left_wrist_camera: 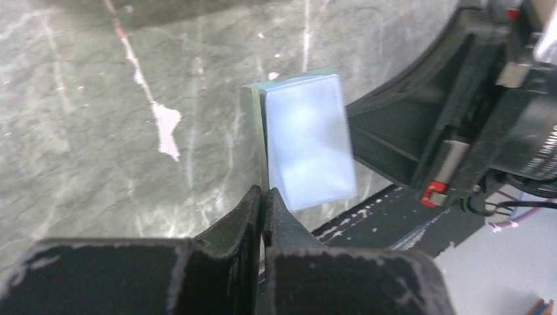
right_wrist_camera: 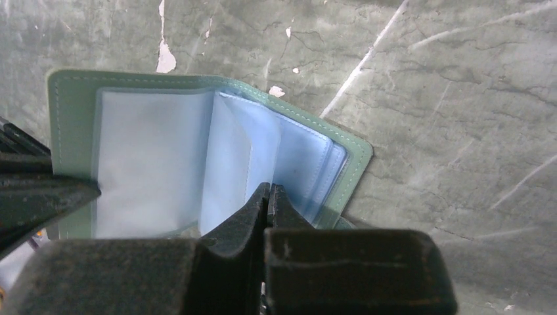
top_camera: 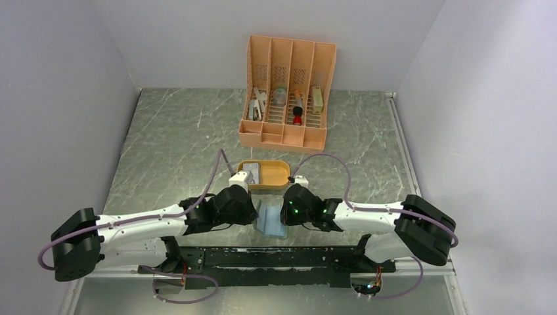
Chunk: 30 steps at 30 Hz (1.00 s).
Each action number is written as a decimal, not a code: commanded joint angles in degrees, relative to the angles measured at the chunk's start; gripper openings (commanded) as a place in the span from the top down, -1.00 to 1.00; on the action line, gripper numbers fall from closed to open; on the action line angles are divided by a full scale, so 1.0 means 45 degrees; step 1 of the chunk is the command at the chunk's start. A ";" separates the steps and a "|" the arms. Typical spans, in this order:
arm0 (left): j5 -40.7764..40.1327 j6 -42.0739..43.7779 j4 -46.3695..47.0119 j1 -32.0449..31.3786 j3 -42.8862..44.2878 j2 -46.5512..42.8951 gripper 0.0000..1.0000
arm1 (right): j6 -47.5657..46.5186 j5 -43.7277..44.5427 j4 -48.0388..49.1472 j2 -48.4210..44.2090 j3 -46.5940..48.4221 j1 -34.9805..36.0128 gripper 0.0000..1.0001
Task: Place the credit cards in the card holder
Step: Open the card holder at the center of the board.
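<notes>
Your left gripper (left_wrist_camera: 264,193) and right gripper (right_wrist_camera: 268,189) are both closed at the open card holder (top_camera: 270,222), low centre of the top view; its clear pockets (right_wrist_camera: 151,164) look thin and slippery, so better hold the stiffer green cover (right_wrist_camera: 69,111).

card holder (right_wrist_camera: 164,157): matt cover, glossy clear plastic pockets | table (right_wrist_camera: 446,98): smooth marbled

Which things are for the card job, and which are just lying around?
For the job: card holder, open, pinched by left gripper and right gripper; credit cards in the orange tray.
Just lying about: slotted organizer at the back.
</notes>
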 commanded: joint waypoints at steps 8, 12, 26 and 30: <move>-0.1074 -0.0564 -0.0796 -0.0059 -0.1259 -0.0135 0.90 | -0.0217 0.0311 -0.0950 -0.0236 -0.0283 -0.0128 1.00; -0.1149 -0.0530 -0.0897 -0.0058 -0.1268 -0.0153 0.90 | -0.0197 0.0291 -0.0939 -0.0289 -0.0359 -0.0125 1.00; -0.1122 -0.0382 0.0119 -0.0069 -0.1374 0.1451 0.90 | -0.0194 0.0291 -0.0554 -0.1339 -0.0582 -0.0110 1.00; -0.0920 -0.0265 0.0634 -0.0059 -0.1120 0.2209 0.90 | -0.0290 0.0036 -0.0479 -0.1662 -0.0461 -0.0122 1.00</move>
